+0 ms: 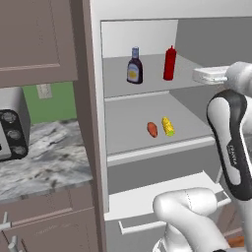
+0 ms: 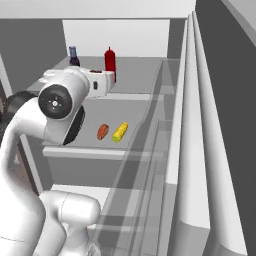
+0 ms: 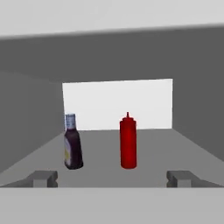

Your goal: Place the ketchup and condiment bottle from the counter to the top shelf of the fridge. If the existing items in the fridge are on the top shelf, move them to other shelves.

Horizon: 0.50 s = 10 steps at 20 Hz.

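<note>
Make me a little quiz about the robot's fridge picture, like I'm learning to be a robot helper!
1. True or false: the ketchup stands on the top shelf.
2. Which bottle is shorter: A the ketchup, B the condiment bottle?
3. Fill in: the corn piece and the orange-red food lie on the ___ shelf from the top.

Key: 1 true. 2 B. 3 second. Bonus fact: the gripper is open, holding nothing.
</note>
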### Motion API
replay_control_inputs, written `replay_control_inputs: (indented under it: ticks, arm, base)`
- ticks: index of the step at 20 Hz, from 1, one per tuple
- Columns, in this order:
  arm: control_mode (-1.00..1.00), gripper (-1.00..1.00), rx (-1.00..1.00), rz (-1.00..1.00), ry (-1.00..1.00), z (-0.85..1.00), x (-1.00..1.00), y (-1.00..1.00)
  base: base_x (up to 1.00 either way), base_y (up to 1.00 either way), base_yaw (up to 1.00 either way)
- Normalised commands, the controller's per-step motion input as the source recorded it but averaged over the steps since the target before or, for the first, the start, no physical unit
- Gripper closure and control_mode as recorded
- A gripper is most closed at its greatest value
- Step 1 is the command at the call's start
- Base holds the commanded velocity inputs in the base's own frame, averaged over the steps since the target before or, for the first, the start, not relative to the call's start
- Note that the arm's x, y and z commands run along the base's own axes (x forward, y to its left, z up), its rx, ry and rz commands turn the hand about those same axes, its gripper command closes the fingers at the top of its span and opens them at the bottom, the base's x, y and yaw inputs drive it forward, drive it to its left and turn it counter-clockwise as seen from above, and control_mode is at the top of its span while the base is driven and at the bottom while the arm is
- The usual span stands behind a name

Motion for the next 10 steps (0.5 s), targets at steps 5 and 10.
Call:
replay_control_inputs:
  ticks: [5, 10]
  arm:
    - [-1.00, -1.00, -0.14, 0.27, 0.00, 0.55, -1.00, 0.68]
    - [-1.00, -1.00, -0.08, 0.29, -0.05, 0.23, -1.00, 0.42]
  base:
    - [0.00, 0.00, 0.00]
    - [0.00, 0.00, 0.00]
